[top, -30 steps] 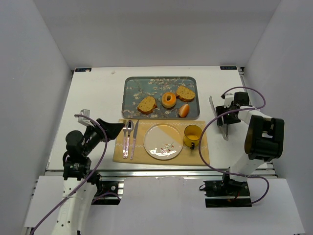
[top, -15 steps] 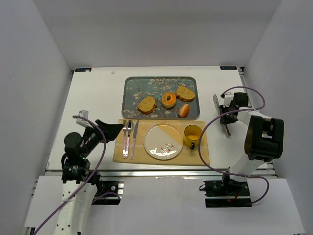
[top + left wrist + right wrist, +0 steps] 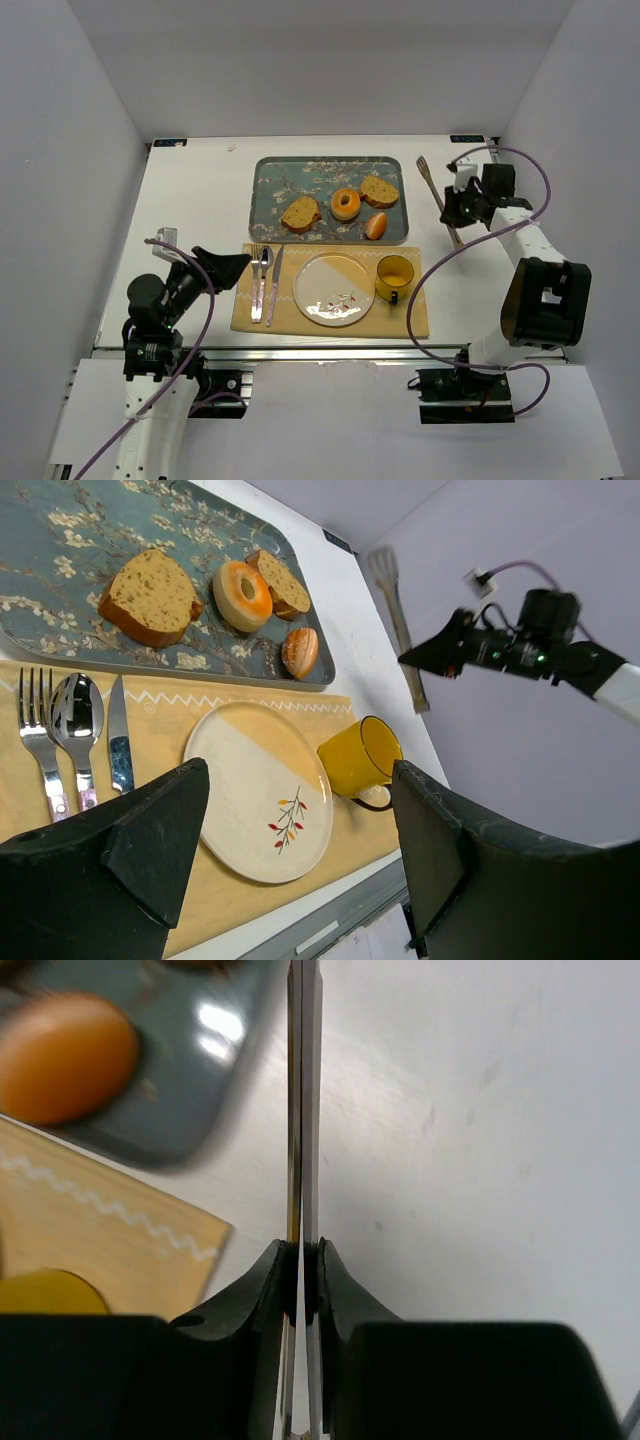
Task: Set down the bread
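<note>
The bread, a small dark-crusted slice, lies at the right end of the floral tray. My right gripper is to the right of the tray, shut on a pair of metal tongs whose two blades are pressed together. The tongs point toward the back of the table, beside the tray's right edge. My left gripper hovers open and empty over the left end of the yellow placemat.
On the tray also lie a larger, lighter bread slice, a glazed doughnut and a small round bun. The placemat carries a plate, a yellow mug, and a fork, spoon and knife.
My right gripper has shut on the tongs, squeezing them flat, and carried them toward the back beside the tray. The left arm has drawn back slightly.
</note>
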Controlling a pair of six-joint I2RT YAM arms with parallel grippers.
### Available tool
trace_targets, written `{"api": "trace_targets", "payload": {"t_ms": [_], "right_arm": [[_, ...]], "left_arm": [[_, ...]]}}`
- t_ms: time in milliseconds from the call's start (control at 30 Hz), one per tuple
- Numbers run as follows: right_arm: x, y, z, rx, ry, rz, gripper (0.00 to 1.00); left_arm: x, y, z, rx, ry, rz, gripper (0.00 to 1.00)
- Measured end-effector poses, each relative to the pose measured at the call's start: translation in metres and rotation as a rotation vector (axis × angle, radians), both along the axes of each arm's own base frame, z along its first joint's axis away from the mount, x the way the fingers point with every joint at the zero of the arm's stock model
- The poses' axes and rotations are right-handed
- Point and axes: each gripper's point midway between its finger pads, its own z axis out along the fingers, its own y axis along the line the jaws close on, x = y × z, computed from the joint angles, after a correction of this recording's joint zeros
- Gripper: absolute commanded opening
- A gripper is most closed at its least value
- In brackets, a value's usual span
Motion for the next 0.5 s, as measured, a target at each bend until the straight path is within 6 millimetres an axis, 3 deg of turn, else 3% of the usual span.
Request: {"api": "trace_targets", "payload": {"t_ms": [100, 167, 333, 500], "right_arm": [[0.013, 0.035, 0.038, 0.033, -0.100, 0.098, 0.19], [0.013, 0.061, 0.051, 0.059, -0.126, 0.163, 0.23], [0.004, 0.118, 0.055, 0.103, -0.113, 0.302, 0.27], [0.002, 0.142, 0.057, 0.102, -0.111, 0.364, 0.30]], "left_arm": [[-0.001, 0.000, 0.001, -0.001, -0.006, 0.001, 0.83], [-0.001, 0.000, 0.001, -0.001, -0.005, 0.002, 0.83], [-0.003, 0.001, 0.007, -0.001, -0.014, 0.005, 0.83], [-0.005, 0.001, 0.009, -0.001, -0.019, 0.007, 0.83]]}}
